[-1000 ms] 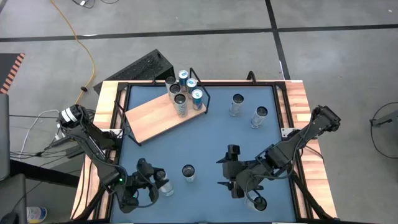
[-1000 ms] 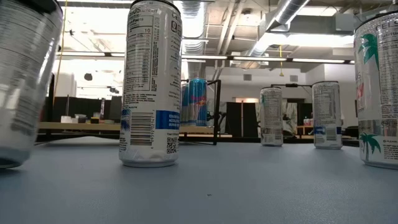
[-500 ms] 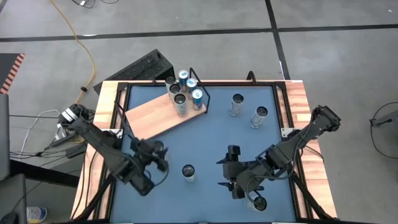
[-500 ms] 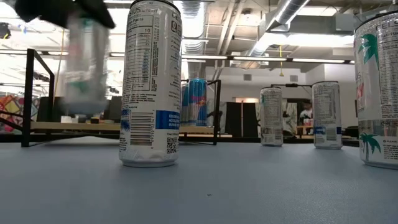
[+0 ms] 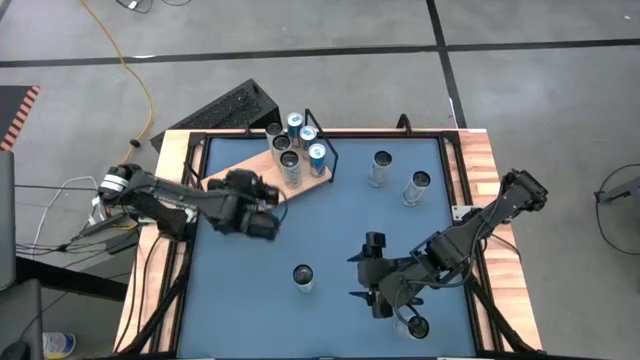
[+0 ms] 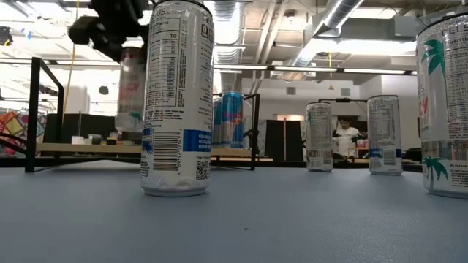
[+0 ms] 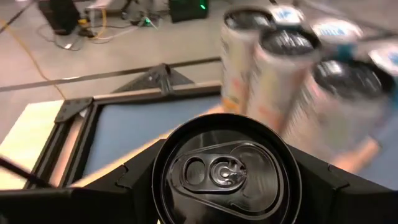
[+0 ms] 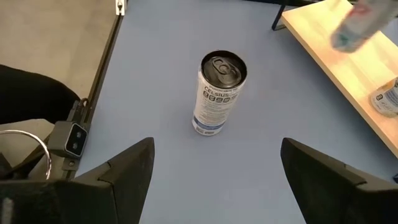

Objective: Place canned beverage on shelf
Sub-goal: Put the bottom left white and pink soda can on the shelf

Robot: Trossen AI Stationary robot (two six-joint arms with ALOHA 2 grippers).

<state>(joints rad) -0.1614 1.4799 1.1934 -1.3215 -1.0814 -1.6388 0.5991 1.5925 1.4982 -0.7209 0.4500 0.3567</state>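
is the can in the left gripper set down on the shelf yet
No. The left gripper holds the can above the shelf; the low view shows it hanging clear of the board.

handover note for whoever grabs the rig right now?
Left gripper: shut on a can, carried above the shelf, not set down.
Right gripper: open, empty, waiting over the blue table.
Done: six cans stand at the shelf's wire-frame end.
Left: place the held can, then four loose cans on the table: centre, two at the far right, one under the right arm.
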